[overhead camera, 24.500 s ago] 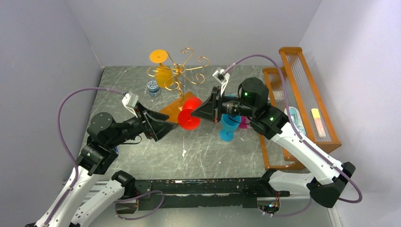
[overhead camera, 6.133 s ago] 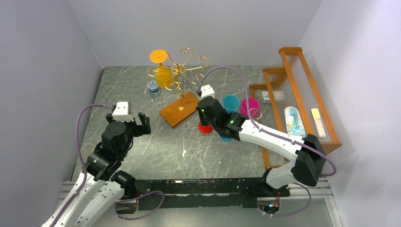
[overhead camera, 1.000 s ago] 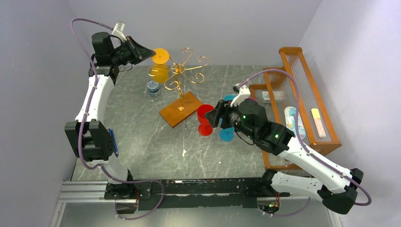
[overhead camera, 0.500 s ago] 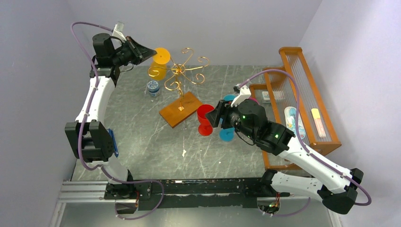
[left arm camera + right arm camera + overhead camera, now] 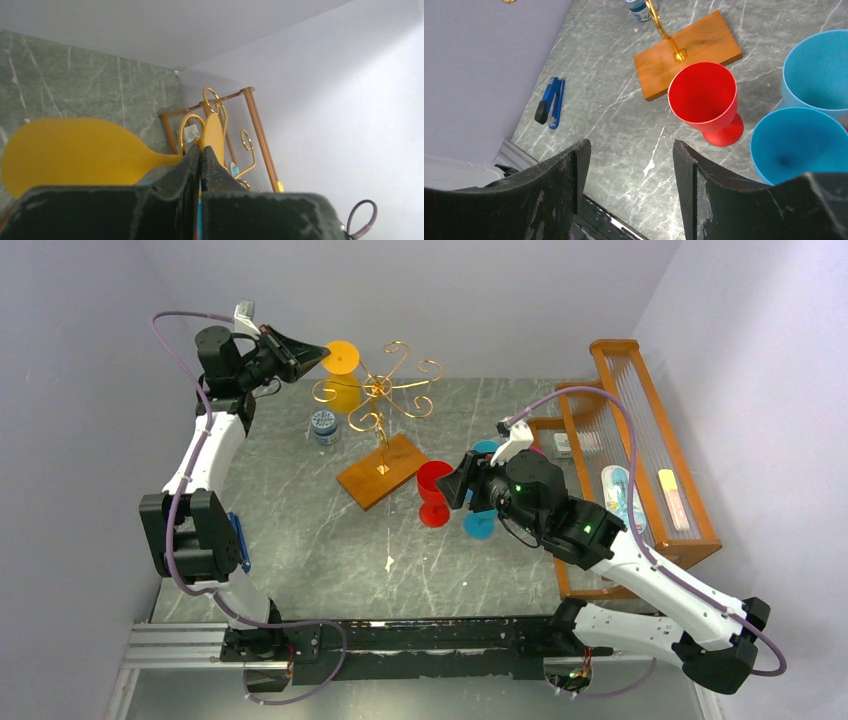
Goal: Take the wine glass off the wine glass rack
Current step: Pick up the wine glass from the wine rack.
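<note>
marble table (image 5: 300,530) | wine glass rack (image 5: 385,475) | red goblet (image 5: 434,483) | blue goblets (image 5: 480,523) | jar, perhaps (image 5: 323,426)

**Left arm reaches high, right arm reaches toward the centre with jaws apart**

The left arm (image 5: 205,455) stands up the left side of the frame, elbow at mid-left and wrist at upper left. The left gripper (image 5: 316,352) points right, its fingers (image 5: 187,167) pressed together. The right arm (image 5: 640,570) stretches from the lower right toward the centre. The right gripper (image 5: 452,483) points left, jaws parted wide.
</note>
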Tool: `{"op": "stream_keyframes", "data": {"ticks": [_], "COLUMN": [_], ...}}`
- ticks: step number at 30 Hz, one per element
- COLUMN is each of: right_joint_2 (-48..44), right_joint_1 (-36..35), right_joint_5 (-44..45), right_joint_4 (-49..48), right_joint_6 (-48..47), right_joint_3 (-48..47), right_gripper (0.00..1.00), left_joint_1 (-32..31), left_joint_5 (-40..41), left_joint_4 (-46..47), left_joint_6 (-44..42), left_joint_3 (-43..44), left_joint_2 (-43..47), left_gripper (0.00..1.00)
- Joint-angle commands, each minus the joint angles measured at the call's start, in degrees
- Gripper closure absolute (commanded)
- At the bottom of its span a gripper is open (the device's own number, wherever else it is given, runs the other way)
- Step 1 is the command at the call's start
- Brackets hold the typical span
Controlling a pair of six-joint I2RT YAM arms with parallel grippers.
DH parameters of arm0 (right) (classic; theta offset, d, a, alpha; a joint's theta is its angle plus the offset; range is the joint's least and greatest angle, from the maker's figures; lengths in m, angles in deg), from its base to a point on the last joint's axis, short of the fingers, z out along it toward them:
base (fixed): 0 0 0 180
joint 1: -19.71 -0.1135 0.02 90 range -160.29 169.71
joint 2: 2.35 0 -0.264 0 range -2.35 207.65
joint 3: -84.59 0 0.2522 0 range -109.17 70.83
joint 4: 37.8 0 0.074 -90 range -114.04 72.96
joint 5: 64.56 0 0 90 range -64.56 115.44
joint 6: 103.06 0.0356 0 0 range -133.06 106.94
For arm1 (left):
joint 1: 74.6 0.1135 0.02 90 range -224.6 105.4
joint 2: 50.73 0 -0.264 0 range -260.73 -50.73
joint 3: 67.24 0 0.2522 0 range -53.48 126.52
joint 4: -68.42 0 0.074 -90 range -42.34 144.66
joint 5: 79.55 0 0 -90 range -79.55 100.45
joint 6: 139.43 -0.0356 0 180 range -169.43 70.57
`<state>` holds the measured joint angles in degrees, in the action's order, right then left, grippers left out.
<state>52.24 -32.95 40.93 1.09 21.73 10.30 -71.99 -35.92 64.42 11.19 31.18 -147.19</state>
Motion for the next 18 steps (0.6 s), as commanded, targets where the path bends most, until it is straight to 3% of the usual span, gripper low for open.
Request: {"op": "stream_keyframes", "data": {"ticks": [1, 12, 18], "right_joint_2": [-0.37, -0.53, -0.79], "right_joint_1": [0.11, 0.13, 0.12], "right_joint_5": [1.02, 1.06, 1.28], "right_joint_4": [0.45, 0.43, 0.4], "right_joint_6": [0.07, -0.11, 0.12], "right_joint_3": [-0.46, -0.24, 0.04], "right_gripper": [0.35, 0.35, 0.35], "left_joint_1": [0.76, 1.08, 1.24], "left_joint_5": [-2.03, 0.88, 2.76], "left_joint_4": [12.66, 15.01, 11.46], "left_joint_6": [10.68, 15.54, 13.34], "left_joint_3": [-3.21, -2.37, -2.34], "left_joint_2": [1.41, 0.95, 1.64], "left_gripper": [0.95, 0.95, 0.95]}}
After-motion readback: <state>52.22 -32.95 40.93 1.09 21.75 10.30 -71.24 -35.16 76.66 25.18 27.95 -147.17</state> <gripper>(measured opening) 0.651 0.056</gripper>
